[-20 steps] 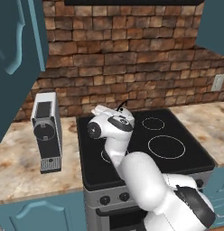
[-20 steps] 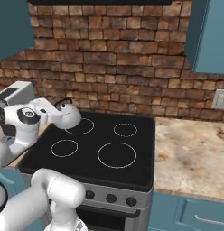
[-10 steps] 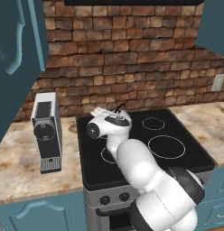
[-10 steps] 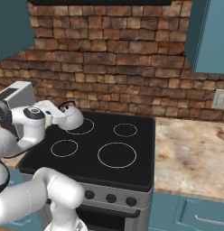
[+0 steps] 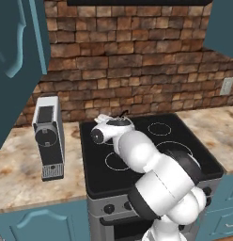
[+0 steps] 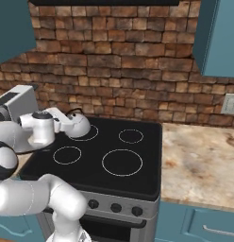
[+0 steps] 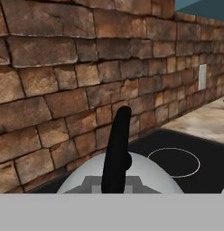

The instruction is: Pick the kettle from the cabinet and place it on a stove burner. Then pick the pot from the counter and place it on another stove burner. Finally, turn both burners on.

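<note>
The small silvery-white kettle (image 6: pixel 78 125) is over the back-left stove burner (image 6: pixel 92 135) of the black cooktop, either resting on it or just above. My gripper (image 6: pixel 69 117) comes in from the left and is shut on its thin black handle. In the left base view my arm hides most of the kettle (image 5: pixel 120 122). The hand view looks down on the kettle's dome (image 7: pixel 145 177), with the black handle (image 7: pixel 117 149) rising from it. The front-left burner (image 6: pixel 67 154) is bare. An open teal cabinet door (image 5: pixel 17 52) hangs at the upper left. The pot is out of view.
A grey coffee machine (image 5: pixel 48 136) stands on the marbled counter (image 5: pixel 15 179) left of the stove. More counter (image 6: pixel 199 160) lies to the right, below a wall outlet (image 6: pixel 228 104). Brick wall is close behind the kettle. Stove knobs (image 6: pixel 114 207) line the front panel.
The gripper has carried the kettle slightly down and to the right, closer to the back-left burner ring. The grip has not changed.
</note>
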